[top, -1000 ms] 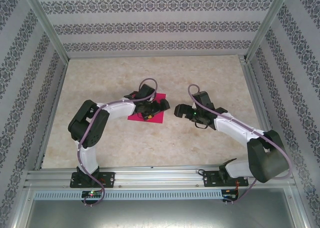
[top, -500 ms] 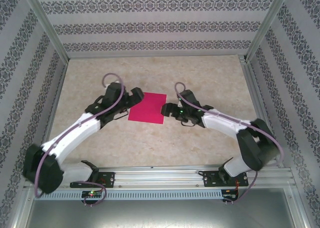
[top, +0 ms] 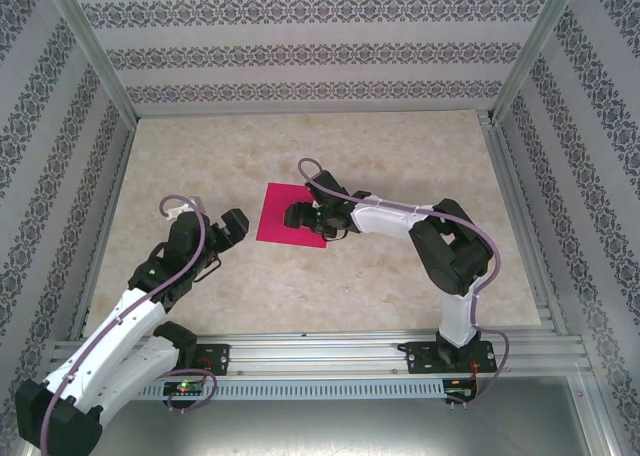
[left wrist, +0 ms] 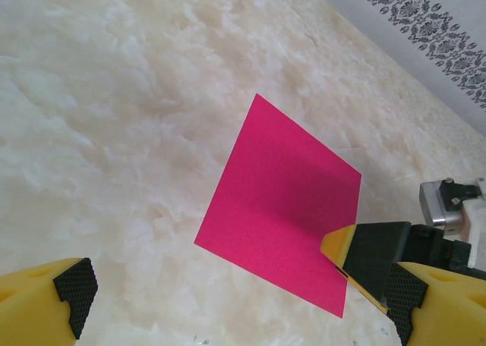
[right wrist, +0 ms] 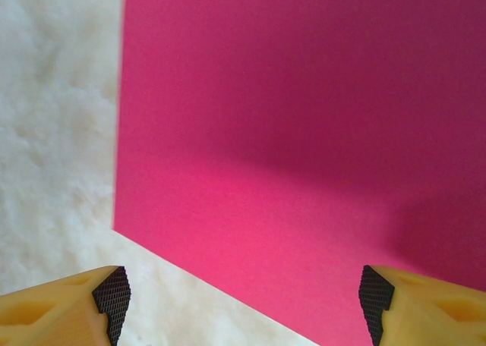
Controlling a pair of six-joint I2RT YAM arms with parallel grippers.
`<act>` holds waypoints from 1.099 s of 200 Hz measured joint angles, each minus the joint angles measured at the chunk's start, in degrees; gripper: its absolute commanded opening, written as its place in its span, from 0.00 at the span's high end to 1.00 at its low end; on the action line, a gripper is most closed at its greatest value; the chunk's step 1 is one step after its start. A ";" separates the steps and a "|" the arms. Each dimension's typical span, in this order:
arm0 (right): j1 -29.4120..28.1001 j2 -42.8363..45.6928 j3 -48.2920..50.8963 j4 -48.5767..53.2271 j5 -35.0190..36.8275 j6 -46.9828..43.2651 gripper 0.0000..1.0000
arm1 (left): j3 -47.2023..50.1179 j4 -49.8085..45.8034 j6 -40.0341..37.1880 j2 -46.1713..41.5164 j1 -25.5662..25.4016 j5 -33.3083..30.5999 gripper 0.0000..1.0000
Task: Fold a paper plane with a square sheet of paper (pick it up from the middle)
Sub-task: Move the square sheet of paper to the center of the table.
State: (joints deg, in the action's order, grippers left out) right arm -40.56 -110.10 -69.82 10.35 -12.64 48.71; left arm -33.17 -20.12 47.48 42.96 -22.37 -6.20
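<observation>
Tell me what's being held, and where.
Nothing is held. The paper lies flat; the right gripper is open over it, the left gripper open nearby.

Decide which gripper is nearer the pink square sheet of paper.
Right. The right gripper is over the square sheet of paper, jaws spread above it; the left gripper stands off its left side, clear of it.
</observation>
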 measured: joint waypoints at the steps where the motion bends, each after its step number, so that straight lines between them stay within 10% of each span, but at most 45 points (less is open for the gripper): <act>1: 0.00 -0.02 0.00 0.11 0.00 -0.02 0.19 | 0.09 0.02 -0.09 -0.09 0.00 0.00 0.00; 142: 6.67 11.58 12.68 11.67 1.90 -13.88 0.19 | 3.65 6.21 -5.25 -0.26 0.00 6.21 0.00; 220: 5.49 3.08 -3.87 15.85 4.31 -14.01 0.19 | 2.86 6.47 -5.68 3.67 0.00 8.74 0.00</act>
State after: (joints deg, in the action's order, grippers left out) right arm -35.07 -107.02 -73.69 26.20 -8.34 34.70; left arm -30.30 -13.65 41.80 46.63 -22.37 2.55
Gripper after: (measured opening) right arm 0.812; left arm 0.999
